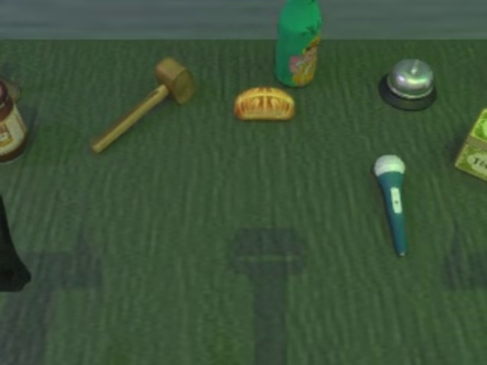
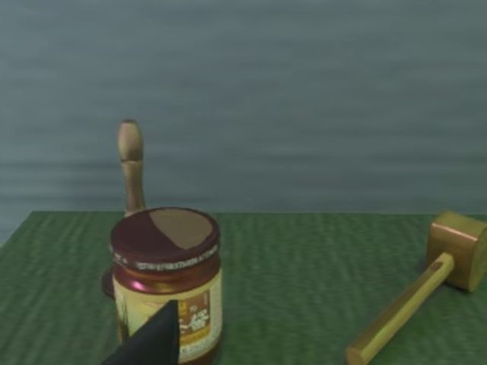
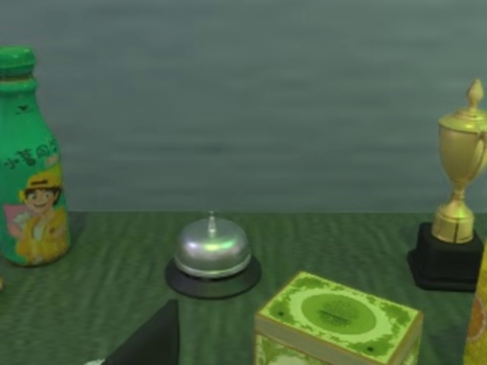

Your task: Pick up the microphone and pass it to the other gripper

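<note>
The microphone (image 1: 393, 201) lies flat on the green table (image 1: 190, 228) toward the right side of the top view, white-grey head pointing to the far edge and teal handle tapering toward the near edge, the small white switch mark facing up. Nothing touches it. Beyond it, near the far right, sits a silver call bell (image 1: 410, 82) on its black base, and at the right edge, level with the microphone's head, stands a green patterned box (image 1: 475, 146), well apart from it. In the right wrist view a gold trophy (image 3: 459, 199) on a black plinth stands past the box.

Farther left along the far edge stands a tall green bottle (image 1: 298, 42), with a bread loaf (image 1: 264, 104) just in front of it. Left again lies a golden mallet (image 1: 143, 106), head toward the far side. At the left edge stands a jar (image 1: 9, 122) with a dark red lid; the left wrist view shows a wooden object (image 2: 131, 171) upright behind it.

The left gripper (image 1: 9, 255) shows as a dark shape at the left edge, near the jar, far from the microphone; whether its jaws are parted I cannot tell. The right gripper (image 3: 148, 338) appears only as one black finger in its own wrist view, its jaw state also unclear
</note>
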Action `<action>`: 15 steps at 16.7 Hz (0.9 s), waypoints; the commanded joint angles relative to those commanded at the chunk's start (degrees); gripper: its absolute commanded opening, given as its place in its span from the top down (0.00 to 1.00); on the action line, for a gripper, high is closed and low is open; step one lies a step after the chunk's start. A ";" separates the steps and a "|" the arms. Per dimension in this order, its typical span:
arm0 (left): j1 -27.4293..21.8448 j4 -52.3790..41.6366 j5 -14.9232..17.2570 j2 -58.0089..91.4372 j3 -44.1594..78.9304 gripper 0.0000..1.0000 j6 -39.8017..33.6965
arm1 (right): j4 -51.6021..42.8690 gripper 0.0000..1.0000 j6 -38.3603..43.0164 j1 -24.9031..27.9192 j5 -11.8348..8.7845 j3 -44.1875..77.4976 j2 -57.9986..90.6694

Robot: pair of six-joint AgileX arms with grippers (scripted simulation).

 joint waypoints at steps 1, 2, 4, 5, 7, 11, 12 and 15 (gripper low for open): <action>0.00 0.00 0.00 0.00 0.00 0.00 0.00 | 0.00 0.00 0.00 0.00 0.00 0.00 0.00; 0.00 0.00 0.00 0.00 0.00 0.00 0.00 | 0.00 0.00 0.00 0.00 0.00 0.00 0.00; 0.00 0.00 0.00 0.00 0.00 0.00 0.00 | -1.10 0.00 0.33 0.54 -0.11 1.16 1.75; 0.00 0.00 0.00 0.00 0.00 0.00 0.00 | -2.14 0.00 0.70 1.03 -0.18 2.38 3.55; 0.00 0.00 0.00 0.00 0.00 0.00 0.00 | -4.98 0.00 1.88 2.31 -0.23 6.03 8.90; 0.00 0.00 0.00 0.00 0.00 0.00 0.00 | -12.82 0.00 5.62 5.63 0.05 17.23 25.03; 0.00 0.00 0.00 0.00 0.00 0.00 0.00 | -15.08 0.00 6.76 6.56 0.19 20.61 29.87; 0.00 0.00 0.00 0.00 0.00 0.00 0.00 | -22.31 0.00 10.38 9.53 0.71 31.56 45.55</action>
